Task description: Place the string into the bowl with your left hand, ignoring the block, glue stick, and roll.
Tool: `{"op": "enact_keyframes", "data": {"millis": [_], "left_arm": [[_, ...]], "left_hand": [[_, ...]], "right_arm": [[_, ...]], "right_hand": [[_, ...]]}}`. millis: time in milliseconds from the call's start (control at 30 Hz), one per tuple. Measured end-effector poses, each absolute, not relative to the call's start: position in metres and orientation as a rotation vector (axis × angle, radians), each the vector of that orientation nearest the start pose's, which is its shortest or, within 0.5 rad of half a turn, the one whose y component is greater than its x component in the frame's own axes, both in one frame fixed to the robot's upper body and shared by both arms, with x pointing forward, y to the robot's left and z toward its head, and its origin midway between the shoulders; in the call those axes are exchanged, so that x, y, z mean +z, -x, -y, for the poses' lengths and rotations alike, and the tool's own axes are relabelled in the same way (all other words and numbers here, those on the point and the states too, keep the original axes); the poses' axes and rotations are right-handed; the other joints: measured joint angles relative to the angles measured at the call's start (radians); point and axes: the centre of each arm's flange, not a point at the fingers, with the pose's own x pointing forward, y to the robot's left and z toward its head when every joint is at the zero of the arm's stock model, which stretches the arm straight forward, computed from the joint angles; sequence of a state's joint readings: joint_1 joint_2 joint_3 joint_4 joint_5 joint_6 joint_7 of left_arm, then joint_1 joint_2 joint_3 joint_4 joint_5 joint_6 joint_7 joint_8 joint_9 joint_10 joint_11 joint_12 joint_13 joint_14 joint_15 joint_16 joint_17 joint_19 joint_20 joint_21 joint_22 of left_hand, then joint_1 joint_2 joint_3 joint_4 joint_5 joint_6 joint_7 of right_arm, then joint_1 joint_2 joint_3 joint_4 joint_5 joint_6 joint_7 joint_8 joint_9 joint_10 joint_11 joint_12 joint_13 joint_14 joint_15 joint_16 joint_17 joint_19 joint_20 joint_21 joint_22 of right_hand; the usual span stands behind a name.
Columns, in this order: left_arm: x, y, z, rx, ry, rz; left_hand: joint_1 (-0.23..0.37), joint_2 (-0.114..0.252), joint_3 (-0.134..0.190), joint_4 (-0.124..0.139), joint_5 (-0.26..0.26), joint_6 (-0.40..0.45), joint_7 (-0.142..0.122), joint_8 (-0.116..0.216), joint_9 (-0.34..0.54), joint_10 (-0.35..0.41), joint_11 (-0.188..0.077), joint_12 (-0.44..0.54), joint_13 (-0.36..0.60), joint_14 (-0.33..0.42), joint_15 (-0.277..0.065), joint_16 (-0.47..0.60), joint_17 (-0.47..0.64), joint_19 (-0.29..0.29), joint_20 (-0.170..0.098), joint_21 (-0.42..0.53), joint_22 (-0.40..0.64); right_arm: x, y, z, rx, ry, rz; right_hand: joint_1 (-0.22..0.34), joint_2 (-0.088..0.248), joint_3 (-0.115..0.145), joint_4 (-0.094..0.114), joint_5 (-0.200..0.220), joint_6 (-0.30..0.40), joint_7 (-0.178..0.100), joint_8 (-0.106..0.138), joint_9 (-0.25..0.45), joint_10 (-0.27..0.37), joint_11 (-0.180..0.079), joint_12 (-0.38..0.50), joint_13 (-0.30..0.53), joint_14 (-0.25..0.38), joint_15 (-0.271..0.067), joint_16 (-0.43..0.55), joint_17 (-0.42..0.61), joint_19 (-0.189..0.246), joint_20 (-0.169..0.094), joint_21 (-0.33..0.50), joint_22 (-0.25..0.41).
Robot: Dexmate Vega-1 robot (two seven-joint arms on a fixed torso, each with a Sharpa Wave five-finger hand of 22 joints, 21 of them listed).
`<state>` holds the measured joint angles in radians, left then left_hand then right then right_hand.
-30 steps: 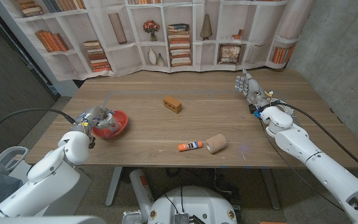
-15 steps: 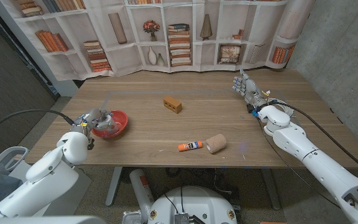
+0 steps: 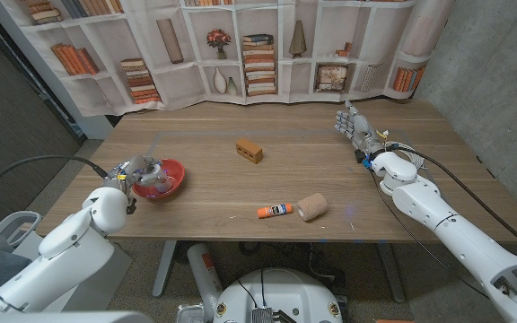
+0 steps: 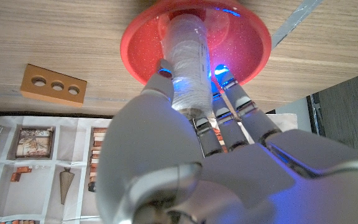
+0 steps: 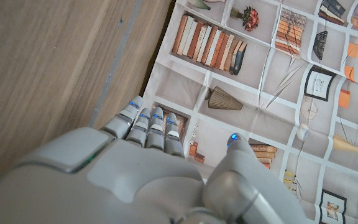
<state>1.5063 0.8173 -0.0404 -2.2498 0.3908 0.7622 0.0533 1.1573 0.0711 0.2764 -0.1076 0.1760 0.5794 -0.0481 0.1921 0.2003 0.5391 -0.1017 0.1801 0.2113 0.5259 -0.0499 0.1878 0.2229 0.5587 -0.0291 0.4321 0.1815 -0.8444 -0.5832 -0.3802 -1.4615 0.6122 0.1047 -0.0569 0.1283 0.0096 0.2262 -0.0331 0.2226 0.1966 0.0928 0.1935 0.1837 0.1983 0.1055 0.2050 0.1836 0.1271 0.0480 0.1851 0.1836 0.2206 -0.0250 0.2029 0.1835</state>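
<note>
1. Our left hand (image 4: 185, 155) held the string (image 4: 188, 68), a spool wound in pale thread, pinched between thumb and fingers with its far end over the red bowl (image 4: 194, 43).
2. In the head view the left hand (image 3: 137, 172) hovered at the bowl's (image 3: 170, 184) near rim, the spool (image 3: 151, 177) inside the rim's outline; we could not tell whether it touched the bottom.
3. We judged the step in hand to be the release. To do it well, we needed to lower the spool until it was supported by the bowl before parting the fingers, so it would not roll out or tip the bowl.
4. We also thought the fingers should spread gently and the hand lift straight up, so as not to catch the rim.
5. Our right hand (image 3: 355, 126) stood well apart at the table's (image 3: 196, 144) far right, fingers extended, nothing in it; the right wrist view showed the same hand (image 5: 148, 162) with fingers loosely apart.
6. The block (image 3: 249, 151), glue stick (image 3: 275, 211) and roll (image 3: 311, 206) lay mid-table, well clear of the bowl, and needed no attention.
</note>
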Motion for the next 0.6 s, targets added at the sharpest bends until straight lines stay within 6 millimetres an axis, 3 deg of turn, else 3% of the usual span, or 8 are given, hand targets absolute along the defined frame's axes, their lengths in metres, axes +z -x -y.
{"op": "enact_keyframes", "data": {"millis": [100,333,600], "left_arm": [[-0.0562,-0.4739,-0.3837,0.402,-1.093,0.121],[-0.0560,-0.4761,-0.3836,0.398,-1.090,0.112],[-0.0570,-0.4776,-0.3845,0.392,-1.083,0.101]], "left_hand": [[-0.003,0.002,0.002,0.005,0.001,-0.029,-0.007,0.000,0.002,-0.049,-0.009,0.000,0.000,-0.054,0.002,-0.007,-0.005,-0.042,0.042,-0.023,0.000],[-0.027,0.004,-0.005,0.012,0.007,-0.076,-0.006,-0.004,0.002,-0.110,-0.008,0.000,0.000,-0.127,0.031,-0.007,-0.009,-0.112,0.098,-0.060,0.000],[-0.038,-0.004,-0.014,0.014,0.015,-0.111,0.004,-0.004,0.002,-0.162,-0.002,0.000,0.000,-0.177,0.053,-0.008,-0.018,-0.159,0.127,-0.086,-0.005]], "right_arm": [[-0.0059,-0.6430,0.2813,0.189,0.055,0.522],[-0.0046,-0.6440,0.2811,0.190,0.058,0.521],[-0.0036,-0.6451,0.2805,0.191,0.061,0.519]], "right_hand": [[0.000,0.000,0.000,0.000,0.000,0.000,0.000,0.000,0.000,0.000,0.000,0.000,0.000,0.000,0.000,0.000,0.000,0.000,0.000,0.000,0.000],[0.000,0.000,0.000,0.000,0.000,0.000,0.000,0.000,0.000,0.000,0.000,0.000,0.000,0.000,0.000,0.000,0.000,0.000,0.000,0.000,0.000],[0.000,0.000,0.000,0.000,0.000,0.000,0.000,0.000,0.000,0.005,-0.005,0.000,0.000,0.000,0.000,0.000,0.000,0.000,0.000,0.000,0.000]]}}
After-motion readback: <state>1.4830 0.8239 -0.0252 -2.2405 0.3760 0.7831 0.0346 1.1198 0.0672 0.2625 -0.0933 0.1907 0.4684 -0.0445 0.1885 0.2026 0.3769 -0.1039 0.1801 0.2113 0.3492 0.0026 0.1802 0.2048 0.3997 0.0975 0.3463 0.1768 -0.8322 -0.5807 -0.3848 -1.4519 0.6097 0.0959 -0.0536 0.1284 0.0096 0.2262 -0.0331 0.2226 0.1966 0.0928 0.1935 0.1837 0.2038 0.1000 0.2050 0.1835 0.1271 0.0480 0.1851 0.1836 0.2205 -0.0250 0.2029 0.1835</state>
